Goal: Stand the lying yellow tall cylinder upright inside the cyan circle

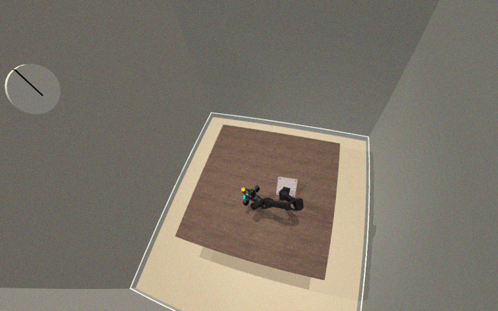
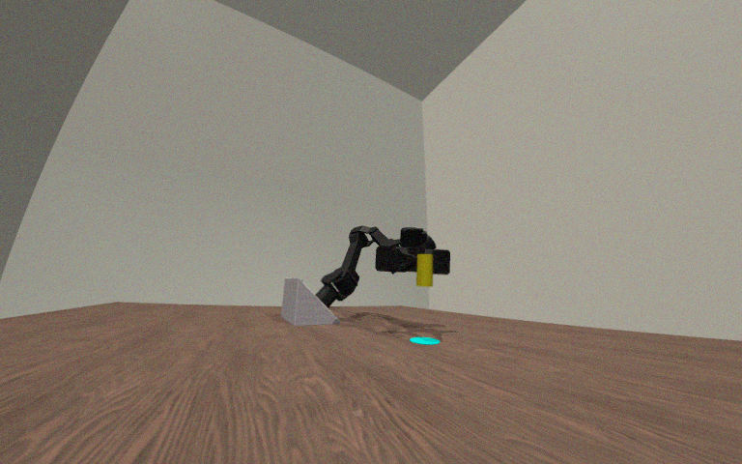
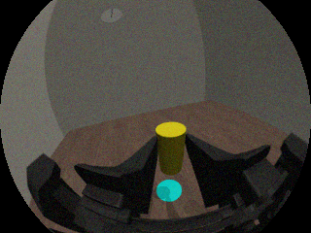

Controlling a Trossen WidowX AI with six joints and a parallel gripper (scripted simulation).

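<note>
Your gripper (image 2: 424, 262) is pinching the yellow cylinder (image 2: 424, 270) upright, high above the cyan circle (image 2: 424, 340) near the table (image 2: 191, 391) centre. Descend off-centre or release early, and it could topple outside the circle.

Open air above cyan circle (image 2: 424, 340)

Grey wedge block (image 2: 304, 310) — on wooden table (image 2: 191, 391).
</note>
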